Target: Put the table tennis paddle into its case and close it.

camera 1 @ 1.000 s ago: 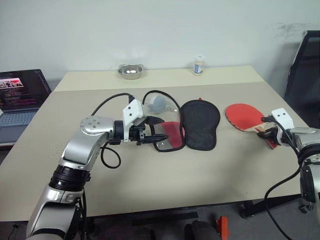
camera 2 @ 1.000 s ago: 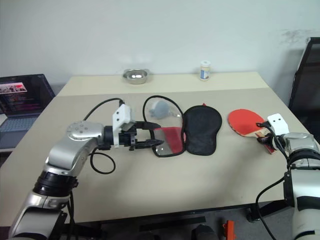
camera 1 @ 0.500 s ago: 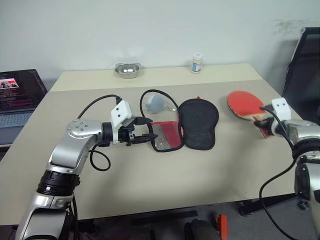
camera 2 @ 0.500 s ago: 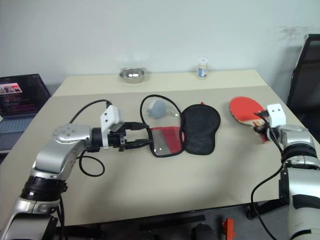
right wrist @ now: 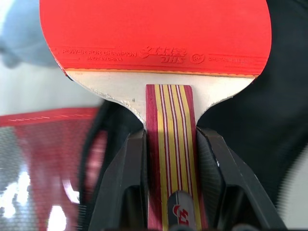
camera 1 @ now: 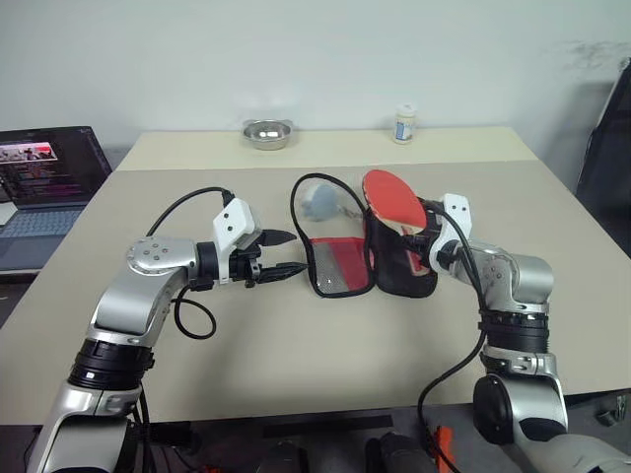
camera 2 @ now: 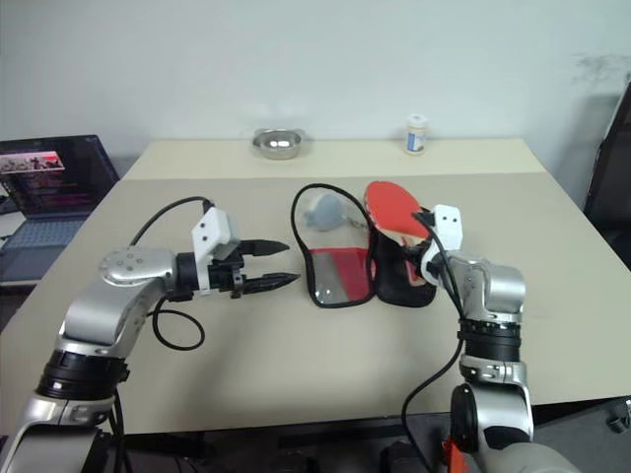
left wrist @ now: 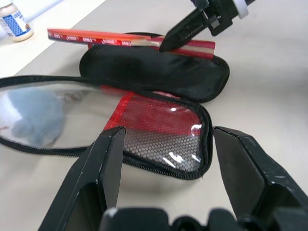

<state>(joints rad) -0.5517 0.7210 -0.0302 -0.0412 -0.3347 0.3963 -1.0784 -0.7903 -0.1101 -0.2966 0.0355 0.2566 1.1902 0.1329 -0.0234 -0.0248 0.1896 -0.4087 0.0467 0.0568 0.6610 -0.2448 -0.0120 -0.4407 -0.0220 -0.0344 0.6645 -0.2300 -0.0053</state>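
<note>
**Paddle hovering over the open case, ready to seat**

On my left I have the left gripper (camera 1: 286, 252) just beside the red mesh flap of the case (camera 1: 340, 266), its fingers spread and grasping nothing. The case lies opened flat on the table (camera 1: 296, 345), mesh half toward the left arm, black half (left wrist: 154, 72) toward the right, with a small grey-blue fluffy ball under the clear plastic of the mesh half.

Further right, my right gripper (right wrist: 168, 159) has its fingers clenched on the wooden handle of the table tennis paddle (camera 1: 394, 202), which is carried in the air with its red face over the black half.

To do this step well, I reckon I should line the round blade up with the round end of the black half and the handle with the narrow end, lower it flat, and let go only once it lies inside the zip line. The left fingers could pin the mesh flap so the case doesn't slide.
</note>
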